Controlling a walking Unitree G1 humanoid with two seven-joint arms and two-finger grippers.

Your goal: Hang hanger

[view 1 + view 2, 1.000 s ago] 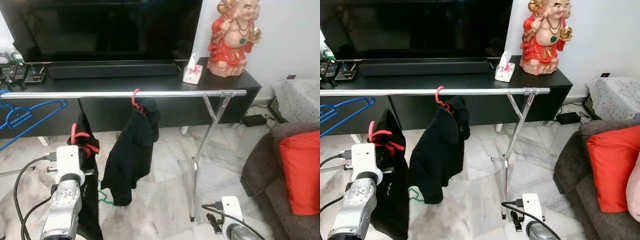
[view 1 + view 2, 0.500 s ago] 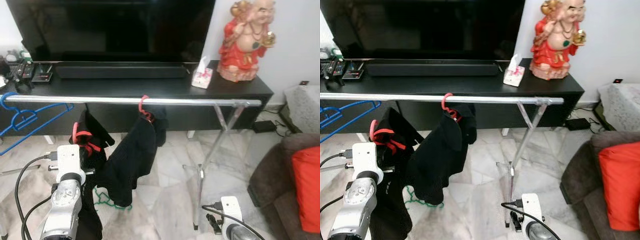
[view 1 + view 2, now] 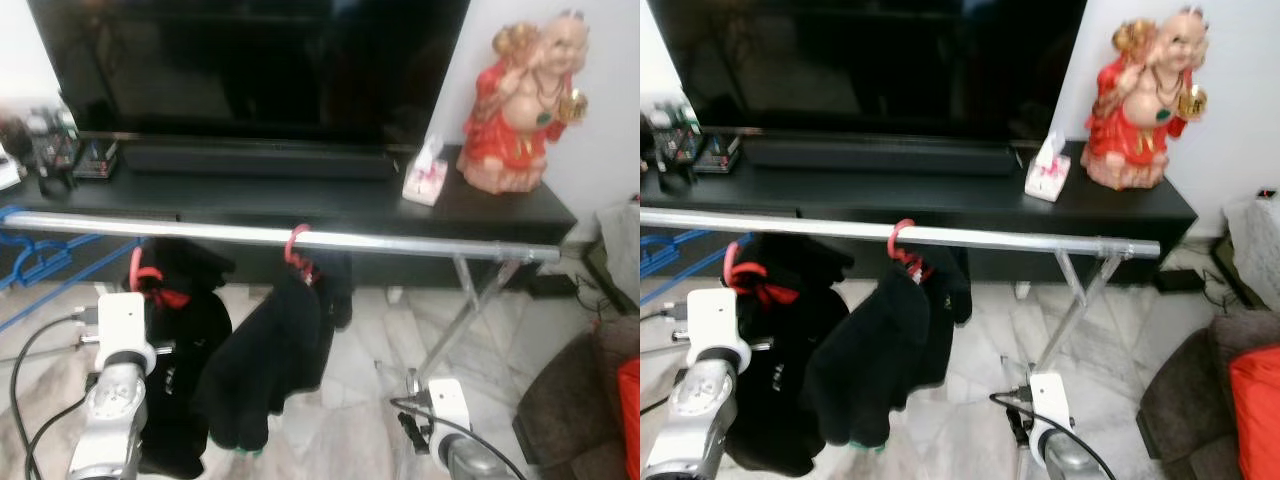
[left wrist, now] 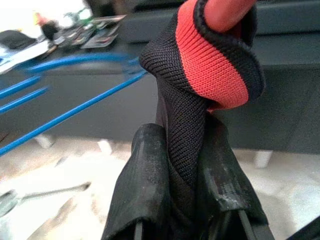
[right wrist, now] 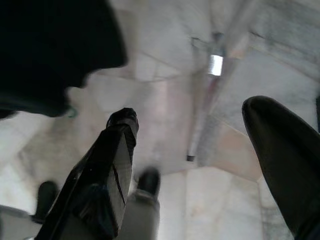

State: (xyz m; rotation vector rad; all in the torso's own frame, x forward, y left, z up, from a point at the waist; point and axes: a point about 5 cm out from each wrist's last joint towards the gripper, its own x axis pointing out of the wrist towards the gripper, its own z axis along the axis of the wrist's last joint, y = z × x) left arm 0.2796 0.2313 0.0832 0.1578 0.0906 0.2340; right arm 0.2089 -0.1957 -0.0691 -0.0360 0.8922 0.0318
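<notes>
My left gripper is shut on the neck of a black garment with a red collar, carried on a red hanger. The hanger's hook sits just below the silver rail, toward its left part. A second black garment hangs from the rail on another red hanger. My right gripper is open, high over the marble floor beside the rack's leg.
Blue hangers hang at the rail's left end. Behind the rail stands a black TV cabinet with a TV, a soundbar, a tissue box and a red statue. The crossed rack legs and a sofa with a red cushion are on the right.
The whole picture has shifted, so the camera moved and the rail now sits lower in view. The held hanger's hook is closer under the rail than before.
</notes>
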